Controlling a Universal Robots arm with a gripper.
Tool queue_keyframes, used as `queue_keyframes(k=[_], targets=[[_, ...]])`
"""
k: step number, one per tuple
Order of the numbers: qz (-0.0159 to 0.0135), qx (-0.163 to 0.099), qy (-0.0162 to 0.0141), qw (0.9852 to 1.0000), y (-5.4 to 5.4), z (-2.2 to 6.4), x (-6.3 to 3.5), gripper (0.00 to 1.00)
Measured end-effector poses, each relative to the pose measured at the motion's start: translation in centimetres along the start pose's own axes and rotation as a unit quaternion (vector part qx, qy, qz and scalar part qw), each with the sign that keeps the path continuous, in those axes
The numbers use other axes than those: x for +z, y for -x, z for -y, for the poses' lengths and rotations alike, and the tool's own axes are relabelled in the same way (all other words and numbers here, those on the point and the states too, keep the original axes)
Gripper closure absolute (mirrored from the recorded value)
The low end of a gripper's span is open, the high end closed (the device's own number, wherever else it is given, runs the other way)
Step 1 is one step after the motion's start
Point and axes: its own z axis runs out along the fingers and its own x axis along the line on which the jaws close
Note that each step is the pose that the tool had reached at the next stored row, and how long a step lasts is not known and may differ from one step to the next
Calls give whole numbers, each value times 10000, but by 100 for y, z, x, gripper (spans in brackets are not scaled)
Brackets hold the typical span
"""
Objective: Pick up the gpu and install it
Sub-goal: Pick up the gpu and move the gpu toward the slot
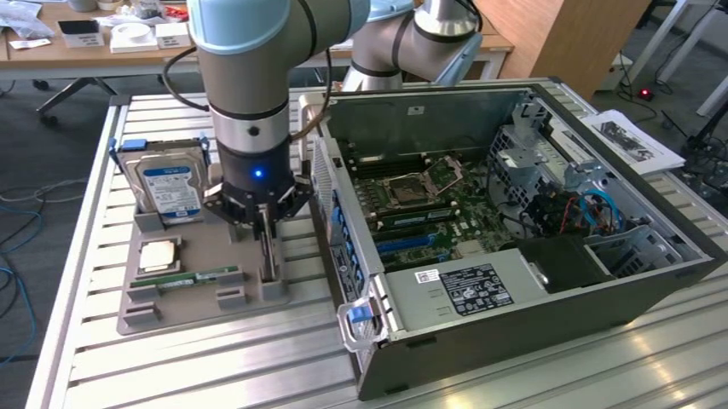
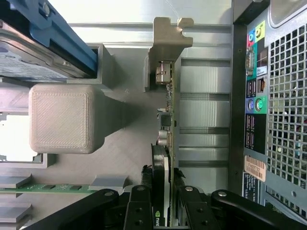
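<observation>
the claw (image 2: 164,211) pinches the gpu (image 2: 163,167) from both sides. the card stands on edge in a slot of the grey tray (image 1: 182,300), with its silver bracket (image 2: 165,48) at the far end. the tray lies on the slatted bench (image 1: 170,366), just beside the open computer case (image 1: 546,281). on the tray a memory stick (image 1: 199,277) stands on its long edge and a processor (image 1: 159,256) lies flat. beyond them a hard drive (image 1: 170,187) stands upright.

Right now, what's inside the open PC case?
Motherboard, CPU socket, blue slots, blue cables. A labelled metal box covers the board's near end; whatever lies beneath is hidden.
</observation>
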Motion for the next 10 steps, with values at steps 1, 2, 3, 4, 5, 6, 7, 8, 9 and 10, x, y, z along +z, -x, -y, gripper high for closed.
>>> queue_keyframes(k=[1,2,3,4,5,6,7,8,9,10], targets=[[0,0,0,10000,0,-1,-12,73],[0,0,0,10000,0,-1,-25,73],[0,0,1,10000,0,-2,-38,73],[0,0,1,10000,0,-3,-54,73],[0,0,0,10000,-1,-4,-71,73],[0,0,0,10000,-1,-5,-89,73],[-1,0,0,10000,-1,-5,-109,73],[0,0,0,10000,-1,-7,-131,73],[0,0,0,10000,-1,-8,-155,73],[0,0,0,10000,-2,-9,-182,73]])
